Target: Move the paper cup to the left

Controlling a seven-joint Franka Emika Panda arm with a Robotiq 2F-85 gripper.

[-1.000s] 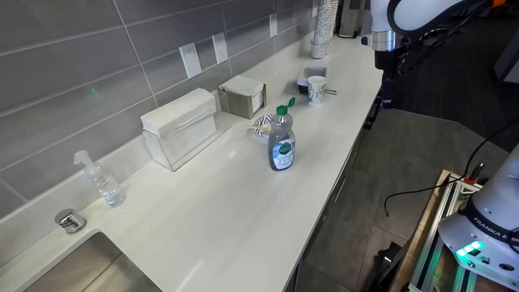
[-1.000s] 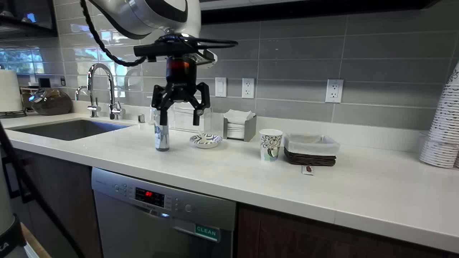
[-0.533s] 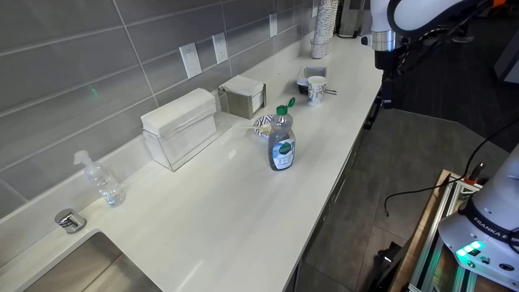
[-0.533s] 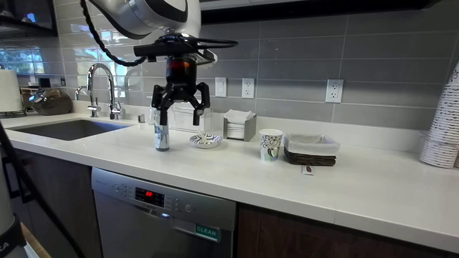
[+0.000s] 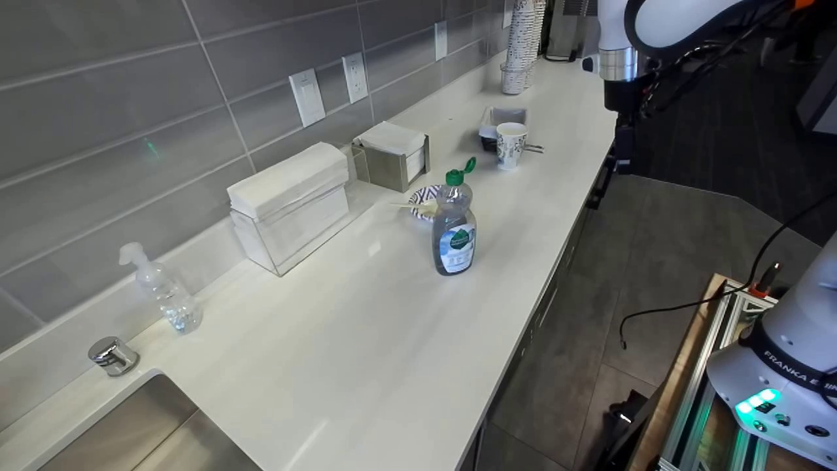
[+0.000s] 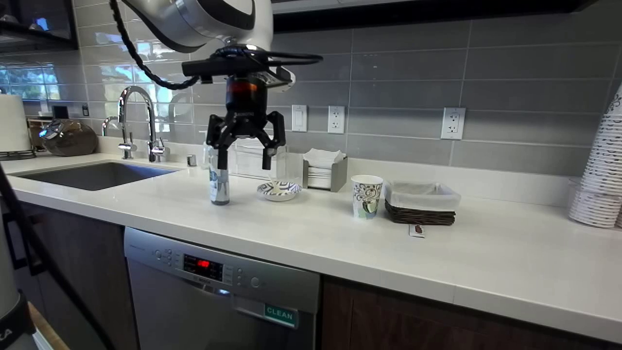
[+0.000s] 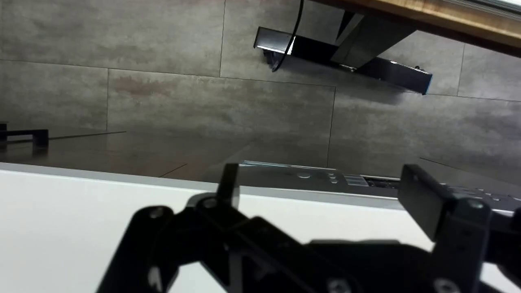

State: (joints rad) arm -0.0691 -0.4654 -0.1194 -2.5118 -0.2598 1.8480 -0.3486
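Observation:
The paper cup is whitish with dark swirls and a bluish-green print. It stands upright on the counter in both exterior views (image 5: pixel 510 147) (image 6: pixel 367 197), in front of and beside a lined basket. It does not show in the wrist view. My gripper (image 6: pixel 244 165) points down with its jaws wide apart and nothing between them. It hangs to the left of the cup in that exterior view, well apart from it. In an exterior view the gripper (image 5: pixel 609 190) shows at the counter's front edge. The wrist view shows the gripper (image 7: pixel 319 175) over the counter edge and floor.
A clear soap bottle with a green cap (image 5: pixel 454 242) stands on the counter (image 5: pixel 366 340). A patterned bowl (image 6: pixel 279 191), napkin holders (image 5: pixel 392 157) (image 5: pixel 291 203), the basket (image 6: pixel 422 201), a small packet (image 6: pixel 417 230) and stacked cups (image 6: pixel 597 170) stand or lie there too.
The arm, cup and other counter things look practically the same. Only dim shapes in the dark background of an exterior view have shifted.

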